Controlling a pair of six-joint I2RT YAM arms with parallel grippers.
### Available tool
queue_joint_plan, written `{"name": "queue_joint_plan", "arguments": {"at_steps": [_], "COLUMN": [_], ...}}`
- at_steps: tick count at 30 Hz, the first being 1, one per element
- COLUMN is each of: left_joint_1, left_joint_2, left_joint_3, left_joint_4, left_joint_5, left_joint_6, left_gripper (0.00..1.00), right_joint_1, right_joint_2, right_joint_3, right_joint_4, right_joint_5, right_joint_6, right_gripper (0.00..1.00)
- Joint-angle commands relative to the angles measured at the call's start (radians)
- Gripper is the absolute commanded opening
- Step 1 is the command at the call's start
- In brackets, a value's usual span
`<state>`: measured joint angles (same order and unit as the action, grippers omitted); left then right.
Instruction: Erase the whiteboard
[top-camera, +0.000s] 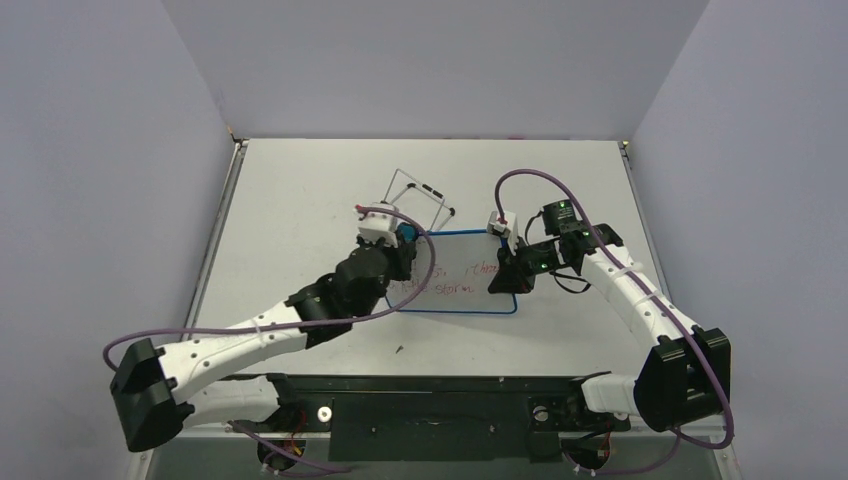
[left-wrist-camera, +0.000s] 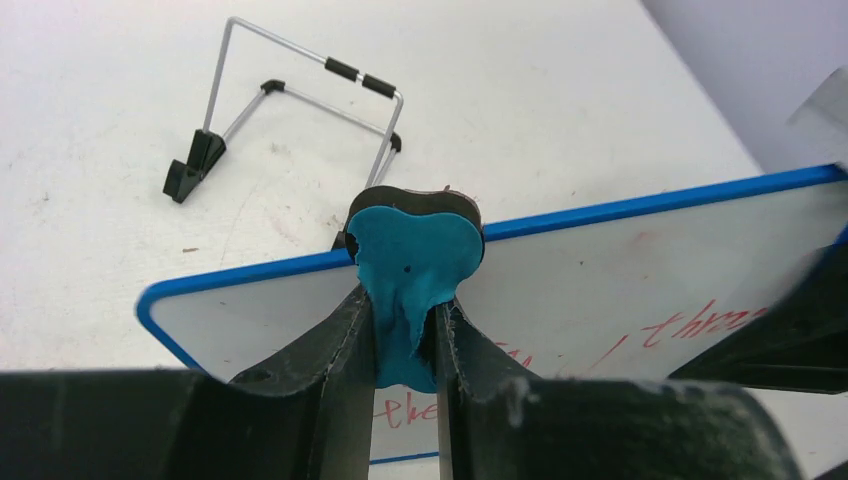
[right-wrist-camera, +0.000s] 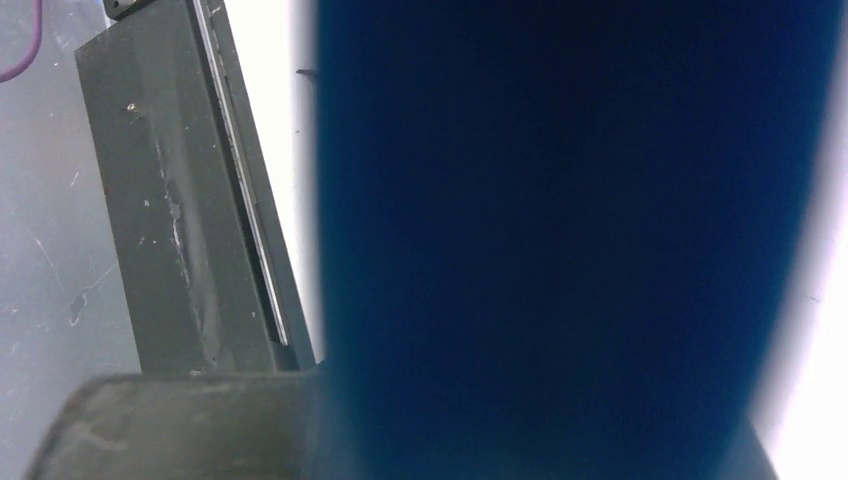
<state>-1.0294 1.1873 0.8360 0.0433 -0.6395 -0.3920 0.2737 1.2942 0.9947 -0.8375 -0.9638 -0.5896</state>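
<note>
Whiteboard (top-camera: 455, 300): held up over the table (top-camera: 300, 180) near its middle, long axis run from 9 to 3 o'clock in the top view
Wire stand (top-camera: 420, 200): left empty just beyond the board, at its 12 o'clock
Writing: red handwriting (top-camera: 470, 277) is seen across the middle and right of the board, not yet wiped
Left fingers (left-wrist-camera: 405, 335): closed narrowly on a teal eraser (left-wrist-camera: 415, 255), which is pinched by its lower part and held over the board's far edge, toward the 11 o'clock corner
Right fingers (top-camera: 507, 272): pressed together at the board's 3 o'clock edge; their wrist view is filled by a blurred dark blue band, judged to be the rim, so the board is taken to be pinched and steadied there
Key relation: from the eraser the writing lies toward 4 o'clock, so a sweep along the long axis is called for
Nearer arm: the left, the only one by which the eraser is carried
</note>
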Motion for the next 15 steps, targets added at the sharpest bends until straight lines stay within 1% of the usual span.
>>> {"name": "queue_joint_plan", "arguments": {"at_steps": [1,4,7,10,11,15], "left_joint_1": [0.066,0.118,0.145,0.174,0.182,0.185], "left_joint_2": [-0.180,-0.303,-0.377,-0.437,-0.438,-0.371], "left_joint_3": [-0.086,-0.166,-0.228,-0.305,-0.316,-0.311], "left_joint_4": [0.112,0.075,0.038,0.087,0.114,0.215], "left_joint_5": [0.159,0.235,0.301,0.380,0.415,0.453], "left_joint_6": [-0.070,-0.096,-0.118,-0.151,-0.163,-0.188], "left_gripper": [0.00,0.00,0.00,0.00,0.00,0.00], "right_joint_1": [0.009,0.006,-0.001,-0.008,-0.011,-0.018], "right_joint_2": [-0.014,-0.013,-0.010,-0.013,-0.012,-0.015], "right_joint_3": [0.019,0.020,0.020,0.019,0.017,0.009], "right_joint_4": [-0.050,-0.048,-0.048,-0.043,-0.041,-0.030], "right_joint_5": [-0.005,0.003,0.014,0.016,0.015,0.017], "right_joint_6": [-0.030,-0.030,-0.028,-0.023,-0.020,-0.008], "right_gripper": [0.00,0.00,0.00,0.00,0.00,0.00]}}
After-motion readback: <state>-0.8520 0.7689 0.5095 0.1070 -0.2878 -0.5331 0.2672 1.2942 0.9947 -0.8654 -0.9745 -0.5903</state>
